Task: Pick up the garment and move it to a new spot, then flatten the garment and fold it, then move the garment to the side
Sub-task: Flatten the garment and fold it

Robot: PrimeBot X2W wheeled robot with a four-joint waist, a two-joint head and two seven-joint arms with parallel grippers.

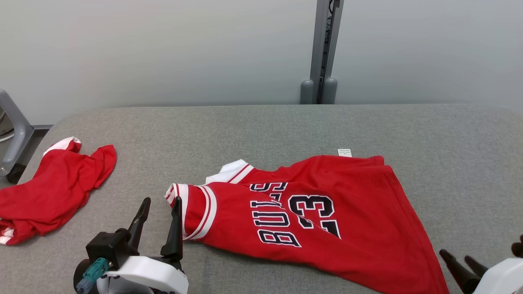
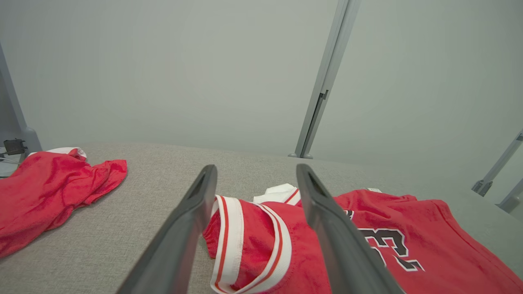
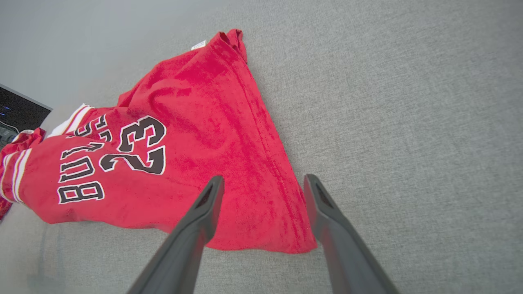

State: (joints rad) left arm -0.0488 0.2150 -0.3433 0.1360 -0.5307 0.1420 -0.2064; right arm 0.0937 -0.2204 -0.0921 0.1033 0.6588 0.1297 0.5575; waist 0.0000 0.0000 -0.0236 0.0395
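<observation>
Lying flat: I see the red jersey (image 1: 359, 212) spread on the grey cloth-covered table (image 1: 286, 126), shoulder end toward the robot's left, hem toward its right, with creases running across the chest.
Lettering (image 1: 294, 216): black with white outlines; I read "23" and part of a team word, with a fold of the jersey cutting through it.
Armhole (image 1: 196, 212): trimmed in white and red bands, at the jersey's left end.
Collar (image 1: 231, 171): a white piece poking out at the jersey's far left corner.
Tag (image 1: 344, 152): small and white, on the table touching the jersey's far edge.
Left gripper (image 1: 162, 201): fingers spread wide and holding nothing, just beside the jersey's armhole. Its right finger stands at the trim; I cannot tell whether it touches. In the left wrist view the armhole lies between the two fingers.
Right gripper (image 1: 455, 255): fingers apart, nothing held, off the jersey's near right hem corner. In the right wrist view that corner sits between the fingers (image 3: 204, 220), and I cannot tell about contact.
Second red garment (image 1: 53, 192): crumpled, with white trim, well apart from the jersey on its left.
Post (image 1: 325, 49): grey and upright, beyond the jersey's far side, against a pale wall (image 1: 163, 49).
</observation>
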